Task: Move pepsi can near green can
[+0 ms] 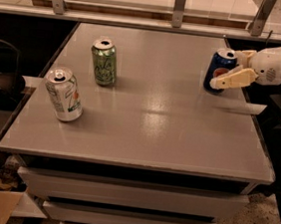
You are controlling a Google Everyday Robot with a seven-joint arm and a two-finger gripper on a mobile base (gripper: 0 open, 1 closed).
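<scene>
Jaws of the cream two-finger gripper flank the dark blue pepsi can, upright near the right edge of the grey surface, their closure impossible to tell; light, slick and thin-walled, it likely wants a gentle mid-height squeeze.

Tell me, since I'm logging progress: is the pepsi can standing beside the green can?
No, the pepsi can stands at the right edge of the table, at the hand, far from the green can on the left.

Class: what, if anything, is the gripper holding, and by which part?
Cannot be told: the gripper, at the right edge of the table, brackets the upright pepsi can at mid-height.
</scene>
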